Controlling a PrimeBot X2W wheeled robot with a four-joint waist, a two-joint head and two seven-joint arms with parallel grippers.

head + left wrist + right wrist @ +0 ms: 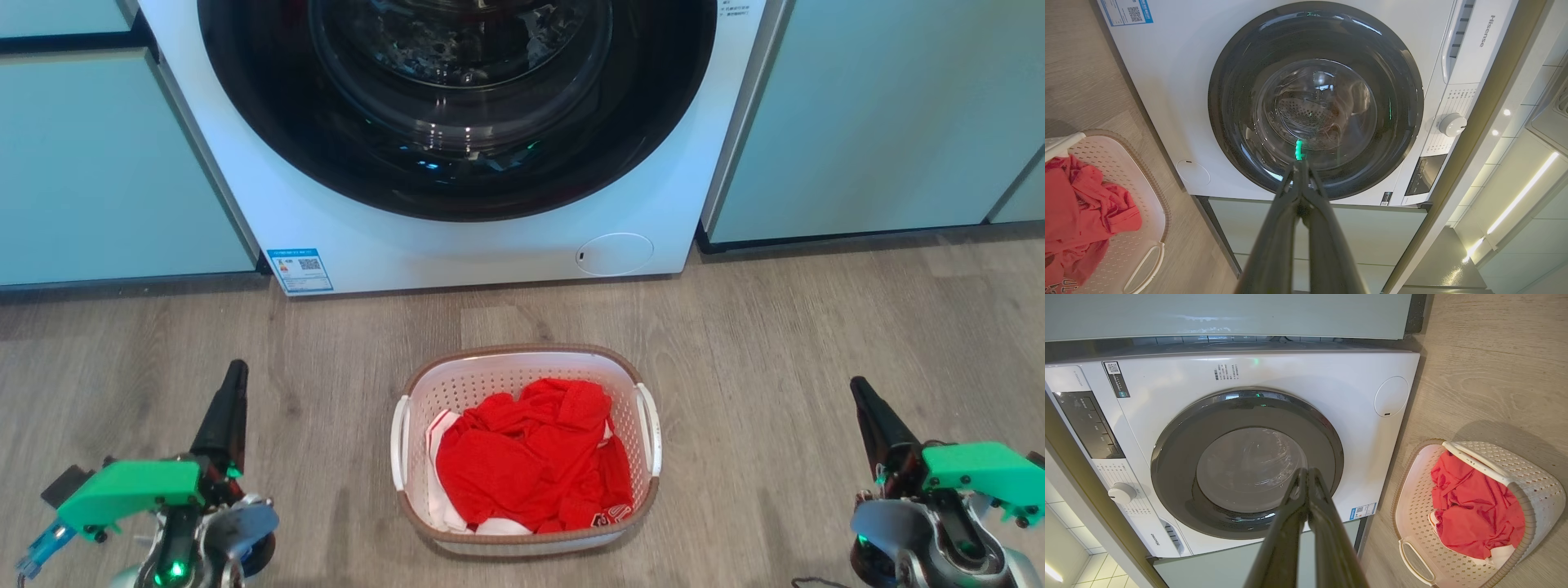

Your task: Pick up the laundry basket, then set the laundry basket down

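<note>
The laundry basket [498, 376] stands on the wood floor in front of the washing machine, white and perforated with a brown rim and a white handle on each side. Red clothing [531, 457] is heaped inside it. The basket also shows at the left edge of the left wrist view [1147, 212] and at the lower right of the right wrist view [1527, 473]. My left gripper [237, 369] hangs well to the basket's left, fingers together, holding nothing. My right gripper [857, 385] hangs well to its right, fingers likewise together and empty. In the wrist views both grippers, left [1300, 165] and right [1306, 471], point at the machine's door.
A white front-loading washing machine [490, 245] with a dark round door stands directly behind the basket. Pale green cabinets [98, 163] flank it on both sides. Bare wood floor [775, 351] lies on either side of the basket.
</note>
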